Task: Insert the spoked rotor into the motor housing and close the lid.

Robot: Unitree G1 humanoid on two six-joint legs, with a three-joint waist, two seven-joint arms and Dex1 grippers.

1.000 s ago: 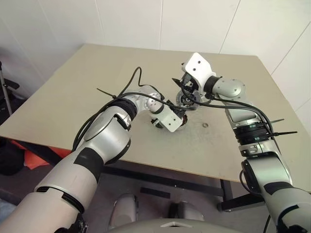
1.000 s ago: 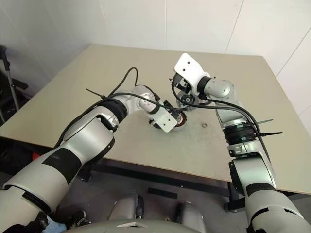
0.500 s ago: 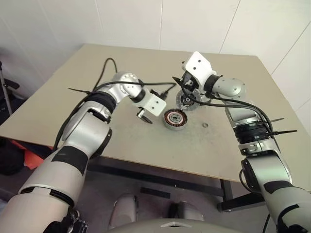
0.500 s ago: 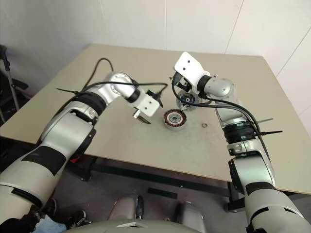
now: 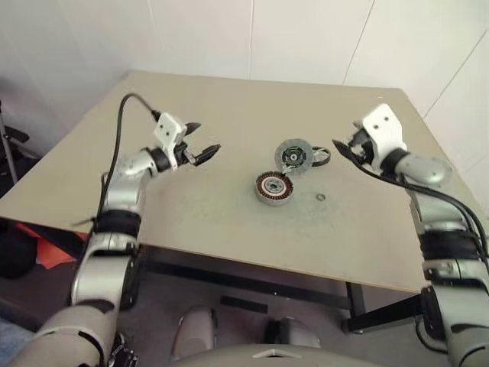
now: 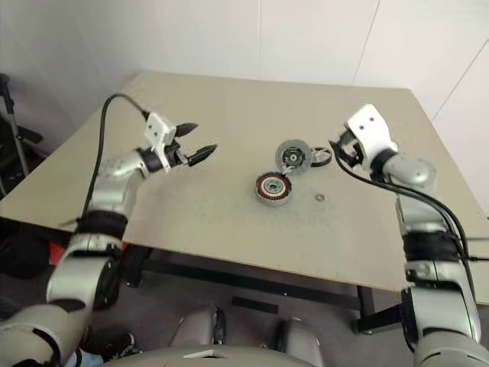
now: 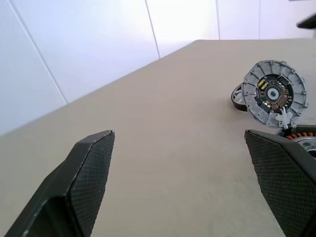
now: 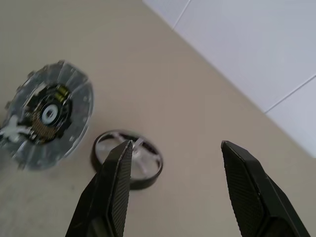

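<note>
While both arms hang clear of the work, the right gripper [image 6: 340, 149] shows its two black fingers parted with nothing between them, and the left gripper [image 5: 205, 151] is spread wide and just as empty. Take the motor housing [image 5: 274, 187] as the landmark: it sits open on the table [image 5: 191, 222], copper windings ringed round a silver centre. Touching its far rim lies the lid [image 5: 293, 155], flipped open with its inner face up. Just beyond the lid on the right gripper's side rests the spoked rotor [image 8: 127, 159], black rim and silver spokes, lying flat. A tiny metal ring [image 5: 321, 197] sits near the housing on its right side. Nothing is inserted yet, so the pick-up of the rotor looks like the step in hand. The right gripper is the nearer one and already looks at it; best to come down square over the rim, pinch across its width, keep it level, and set it centred over the housing before swinging the lid shut.
</note>
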